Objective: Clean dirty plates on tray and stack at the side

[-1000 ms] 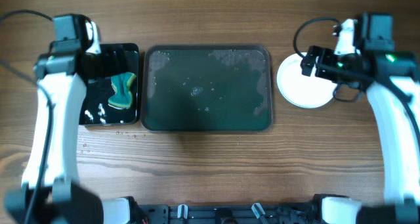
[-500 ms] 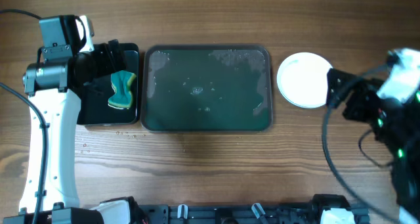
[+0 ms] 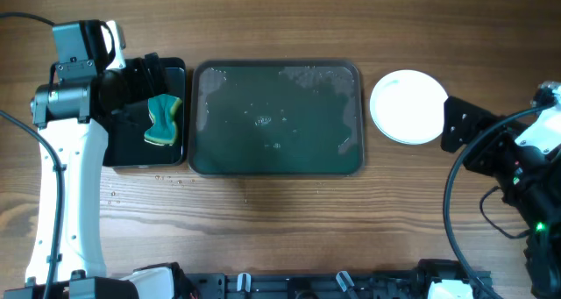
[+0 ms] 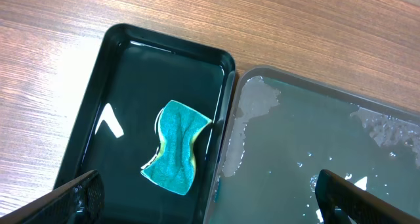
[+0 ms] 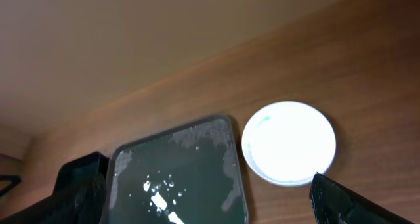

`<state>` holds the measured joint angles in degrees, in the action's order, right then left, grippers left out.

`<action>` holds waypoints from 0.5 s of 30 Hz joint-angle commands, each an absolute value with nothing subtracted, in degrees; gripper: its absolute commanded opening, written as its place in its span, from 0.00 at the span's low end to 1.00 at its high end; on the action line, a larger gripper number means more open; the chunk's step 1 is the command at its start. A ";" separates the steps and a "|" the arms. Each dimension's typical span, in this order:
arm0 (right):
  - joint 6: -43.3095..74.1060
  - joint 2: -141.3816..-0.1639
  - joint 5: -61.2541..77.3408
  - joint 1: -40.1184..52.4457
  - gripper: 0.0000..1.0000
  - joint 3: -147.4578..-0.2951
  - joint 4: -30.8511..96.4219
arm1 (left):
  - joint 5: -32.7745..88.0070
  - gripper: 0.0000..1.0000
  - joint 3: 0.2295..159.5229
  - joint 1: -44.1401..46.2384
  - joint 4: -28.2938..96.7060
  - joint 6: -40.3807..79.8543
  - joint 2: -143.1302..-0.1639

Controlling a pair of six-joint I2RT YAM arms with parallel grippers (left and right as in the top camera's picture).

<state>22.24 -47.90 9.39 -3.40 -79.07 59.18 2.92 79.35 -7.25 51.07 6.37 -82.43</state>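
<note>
The plates (image 3: 408,107) are resting on the bench (image 3: 280,27) right of the tray (image 3: 276,150), suggesting stacking is done, so the left fingers (image 4: 79,198) above the tub (image 4: 125,86) holding the sponge (image 4: 176,145) and the right fingers (image 5: 341,201) are standing apart, gripping nothing.

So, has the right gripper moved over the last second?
Yes. The right gripper was over the white plate; now it sits off it, further right and nearer the robot's base.

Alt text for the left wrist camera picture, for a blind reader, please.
A teal sponge lies in a black tub on a wooden table. The wet dark green tray sits just right of it, and the open left gripper shows at the bottom corners.
</note>
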 commanded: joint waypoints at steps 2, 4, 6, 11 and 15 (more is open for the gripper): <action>17.98 -44.49 8.86 -3.16 1.00 -69.71 48.66 | 3.62 1.00 79.70 -7.27 51.11 7.09 -82.63; 16.71 -40.25 8.62 -3.16 1.00 -62.83 41.93 | 3.62 1.00 79.70 -7.27 51.11 7.09 -82.63; 14.96 -35.97 8.67 -3.16 1.00 -56.27 36.56 | 3.60 1.00 79.70 -7.27 51.13 7.09 -82.63; 12.95 -22.37 8.58 -2.13 1.00 -36.73 22.46 | 3.62 1.00 79.70 -7.27 51.13 7.09 -82.63; 9.15 -13.30 8.60 0.80 1.00 -23.51 12.47 | 3.62 1.00 79.70 -7.25 51.13 7.09 -82.63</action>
<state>13.82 -19.57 8.84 -1.54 -32.47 17.10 2.94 79.35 -7.25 51.22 6.39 -82.46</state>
